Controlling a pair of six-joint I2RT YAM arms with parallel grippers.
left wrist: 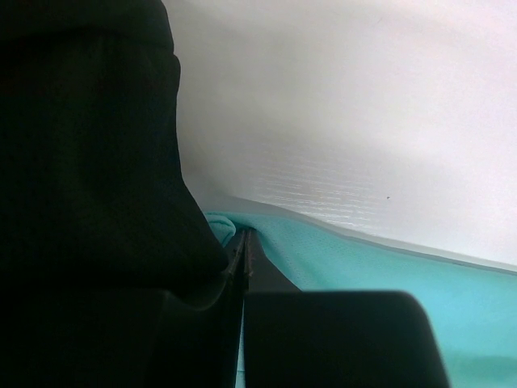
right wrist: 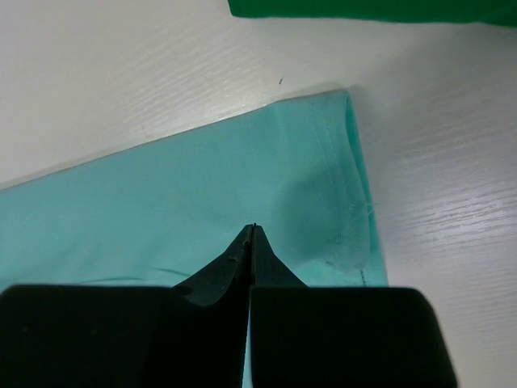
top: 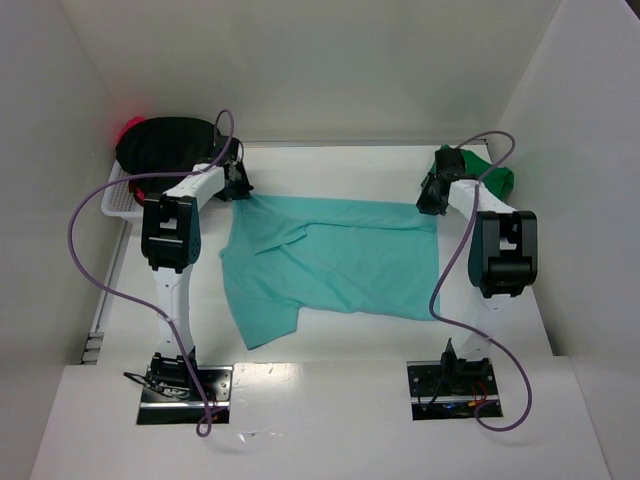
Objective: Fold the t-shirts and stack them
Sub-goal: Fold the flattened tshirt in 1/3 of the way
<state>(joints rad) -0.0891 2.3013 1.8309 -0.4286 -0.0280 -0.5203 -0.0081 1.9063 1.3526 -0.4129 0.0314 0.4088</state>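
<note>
top external view is showing both arms reaching forward from their bases, elbows bent and raised. the left arm [top: 170, 235] is angling inward so the left end effector [top: 240, 188] is sitting at the far-left corner of the light teal t-shirt [top: 330, 260]. the right arm [top: 505, 250] is angling inward so the right end effector [top: 432, 200] is sitting at the shirt's far-right corner. the shirt is lying spread on the white surface [top: 350, 338] between the arms, its left side rumpled and one sleeve pointing toward the near edge. the black t-shirt [top: 165, 145] is heaping in a white basket [top: 115, 200] at the far left with the red-pink t-shirt [top: 128, 128] peeking out behind it, and the dark green t-shirt [top: 490, 172] is lying at the far right. the right wrist view is adding what the overhead one is hiding: the fingers are pressing together with no gap, tips resting on teal cloth just inside the hemmed corner, green cloth crossing the top edge. the left wrist view is showing its fingers likewise closed, teal cloth rising to the tips, while a dark blurred mass is filling the left side. whether either closed pair is pinching a fold, neither view is making clear.
</note>
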